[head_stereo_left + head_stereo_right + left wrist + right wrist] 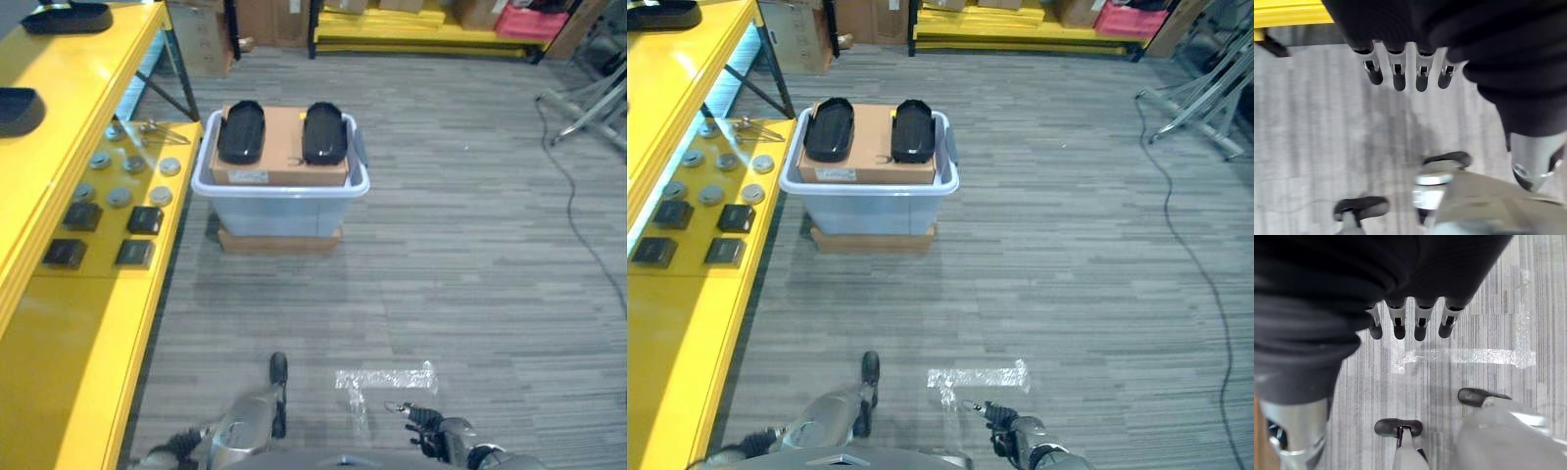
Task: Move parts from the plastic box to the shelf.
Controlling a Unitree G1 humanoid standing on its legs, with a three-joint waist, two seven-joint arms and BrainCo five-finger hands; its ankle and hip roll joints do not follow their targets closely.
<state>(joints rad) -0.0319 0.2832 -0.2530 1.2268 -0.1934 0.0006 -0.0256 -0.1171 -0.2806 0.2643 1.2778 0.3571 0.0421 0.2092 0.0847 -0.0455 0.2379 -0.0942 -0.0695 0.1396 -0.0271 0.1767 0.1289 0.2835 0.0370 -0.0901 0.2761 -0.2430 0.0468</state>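
Task barely started, by look of it: 2 black oval parts [241,131] [324,132] lie on cardboard box [279,147] inside clear plastic box [280,196] on floor ahead. Yellow shelf [88,323] at robot's left carries similar black trays [67,18], small square and round pieces. Left hand [1400,73] and right hand [1410,320] hang low, fingers straight, relaxed, empty, well apart from box.

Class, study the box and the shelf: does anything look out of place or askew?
Nothing is spilled or damaged. One oddity: the plastic box holds a cardboard carton standing above its rim, with two black parts lying loose on top. The box itself rests on a flat brown board.
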